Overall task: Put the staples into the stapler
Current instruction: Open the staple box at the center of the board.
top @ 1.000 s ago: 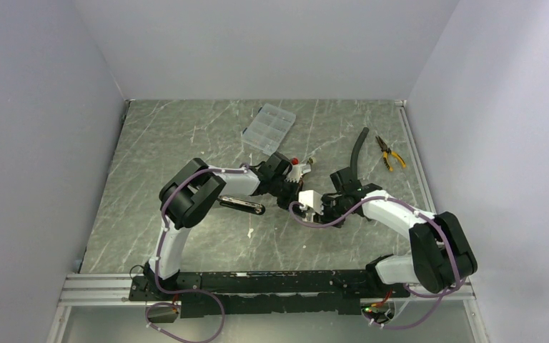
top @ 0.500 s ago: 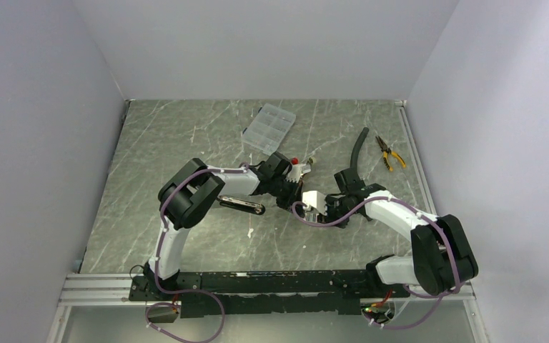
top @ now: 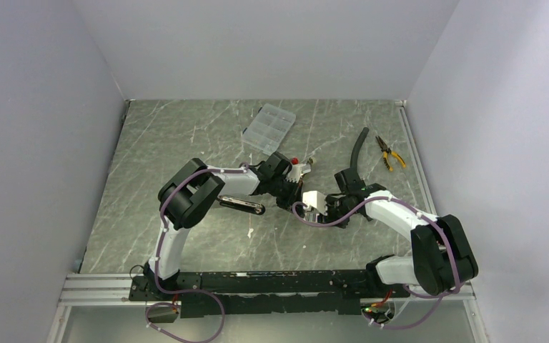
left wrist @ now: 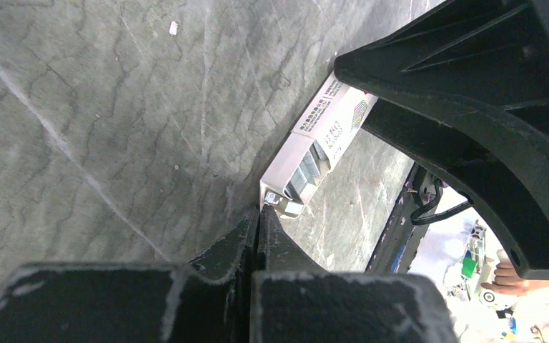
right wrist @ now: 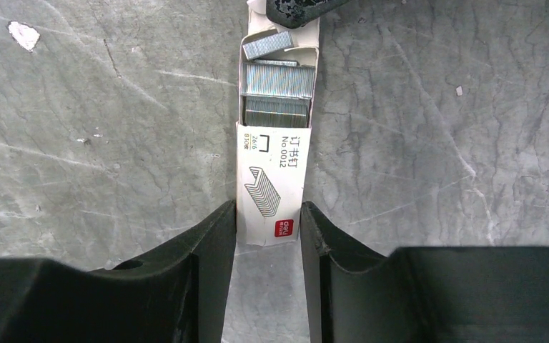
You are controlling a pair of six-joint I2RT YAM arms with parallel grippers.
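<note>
In the right wrist view, the right gripper (right wrist: 266, 214) is pinching the staple box (right wrist: 271, 179) by the lower, red-marked end of its white sleeve (right wrist: 270, 153). One black finger (right wrist: 207, 250) is pressing on each long side. The tray (right wrist: 315, 61) is sticking out of the sleeve toward the top of the frame, baring the staples (right wrist: 279, 82). These silvery strips are lying just above the fingertips, and one short strip (right wrist: 266, 44) is sitting askew at the tray's top end. The left gripper (right wrist: 297, 8) is reaching in from the upper edge and touching that end. In the left wrist view its fingers (left wrist: 236, 239) are pressing together, their tip just beside the tray's end flap at centre frame. From above, the box is lying mid-frame on the table (top: 186, 143), between both grippers.
</note>
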